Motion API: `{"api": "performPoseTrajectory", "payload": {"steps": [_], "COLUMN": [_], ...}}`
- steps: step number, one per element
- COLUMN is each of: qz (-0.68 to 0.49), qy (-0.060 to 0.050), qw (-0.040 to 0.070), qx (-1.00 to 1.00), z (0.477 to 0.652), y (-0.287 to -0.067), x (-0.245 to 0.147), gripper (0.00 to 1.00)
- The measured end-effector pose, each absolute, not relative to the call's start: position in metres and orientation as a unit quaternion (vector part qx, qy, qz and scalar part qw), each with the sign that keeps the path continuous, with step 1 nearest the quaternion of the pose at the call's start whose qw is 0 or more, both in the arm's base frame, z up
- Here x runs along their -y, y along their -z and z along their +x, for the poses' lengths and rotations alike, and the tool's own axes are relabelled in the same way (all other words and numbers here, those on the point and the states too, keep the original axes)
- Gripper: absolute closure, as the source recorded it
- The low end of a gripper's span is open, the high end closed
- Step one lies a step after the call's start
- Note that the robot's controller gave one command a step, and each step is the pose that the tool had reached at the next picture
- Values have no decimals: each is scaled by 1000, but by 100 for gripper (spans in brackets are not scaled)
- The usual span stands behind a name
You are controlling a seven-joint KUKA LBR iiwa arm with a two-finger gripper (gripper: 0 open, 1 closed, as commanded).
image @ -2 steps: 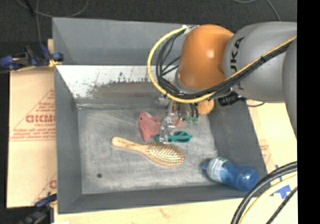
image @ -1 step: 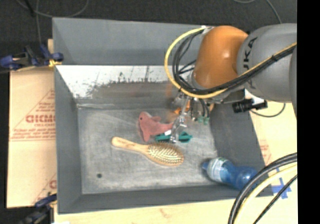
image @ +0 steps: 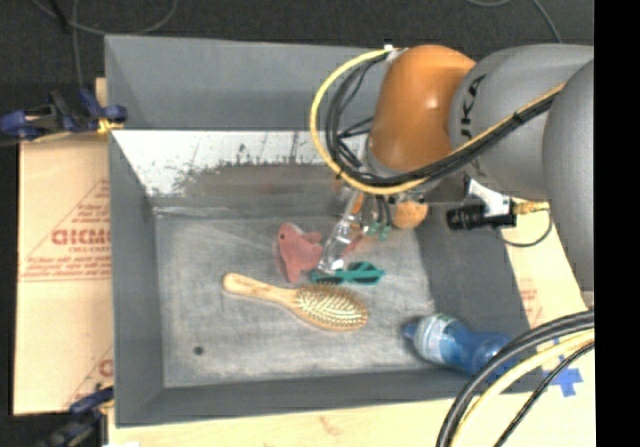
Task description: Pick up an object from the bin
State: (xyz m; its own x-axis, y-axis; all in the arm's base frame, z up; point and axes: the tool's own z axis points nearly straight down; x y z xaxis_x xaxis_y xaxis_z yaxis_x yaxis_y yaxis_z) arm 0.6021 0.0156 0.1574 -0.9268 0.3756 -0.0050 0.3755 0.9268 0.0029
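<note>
My gripper [image: 338,253] reaches down from under the orange cover into the middle of the bin. Its fingertips stand between a flat reddish-pink piece [image: 296,249] on the left and a small teal-green thing [image: 352,273] just below and to the right. The fingertips touch or nearly touch the teal thing's left end; I cannot tell whether anything is between them. A wooden hairbrush [image: 305,302] lies in front of the gripper, handle pointing left, bristle head to the right.
A clear blue plastic bottle [image: 452,344] lies at the bin's front right corner. A small orange-tan ball [image: 410,212] shows just right of the wrist, by the cables. The far-left strip of the bin floor is bare grey metal.
</note>
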Motion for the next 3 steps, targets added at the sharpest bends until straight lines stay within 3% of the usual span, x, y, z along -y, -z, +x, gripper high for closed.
{"api": "performPoseTrajectory", "payload": {"steps": [1, 2, 3], "qz": [177, 329, 329], "qy": [0, -4, -4], "qw": [5, 6, 6], "qx": [-984, -944, -944], "z": [599, 593, 593], "y": [-93, -75, -75], "x": [-18, -11, -11], "gripper": [0, 100, 100]}}
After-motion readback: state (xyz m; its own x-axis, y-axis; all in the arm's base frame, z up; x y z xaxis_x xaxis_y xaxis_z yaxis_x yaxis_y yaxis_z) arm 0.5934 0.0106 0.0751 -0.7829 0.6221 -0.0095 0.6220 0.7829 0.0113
